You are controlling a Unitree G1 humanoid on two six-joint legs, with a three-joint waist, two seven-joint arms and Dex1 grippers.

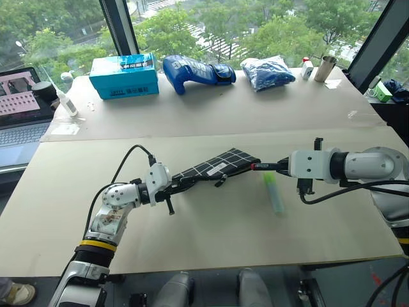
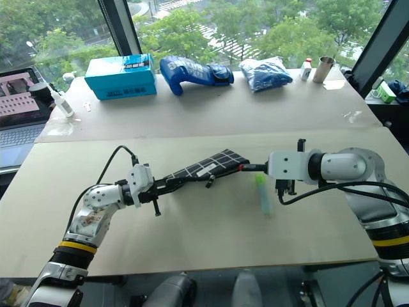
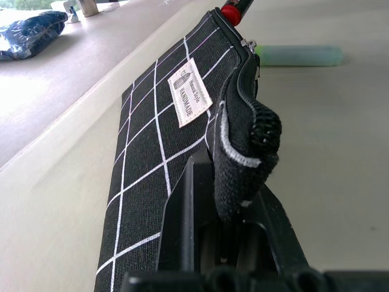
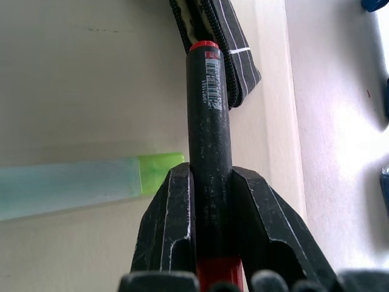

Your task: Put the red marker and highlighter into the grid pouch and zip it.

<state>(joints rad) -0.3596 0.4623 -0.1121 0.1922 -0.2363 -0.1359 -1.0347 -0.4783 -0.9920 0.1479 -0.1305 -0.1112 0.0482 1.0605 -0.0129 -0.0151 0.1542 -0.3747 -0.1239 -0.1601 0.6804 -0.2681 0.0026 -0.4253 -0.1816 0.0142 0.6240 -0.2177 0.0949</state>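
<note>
At grid pouch (image 1: 220, 165) mouth, right gripper (image 4: 209, 182) pinches red marker (image 4: 208, 121); left gripper (image 3: 234, 201) clamps pouch's other end; highlighter (image 1: 274, 194) lies just beside pouch; risk: tip snags zipper edge, slides off.

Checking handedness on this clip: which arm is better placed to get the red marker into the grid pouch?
Right. The right gripper already holds the red marker, tip at the grid pouch opening; the left gripper is clamped on the pouch.
</note>
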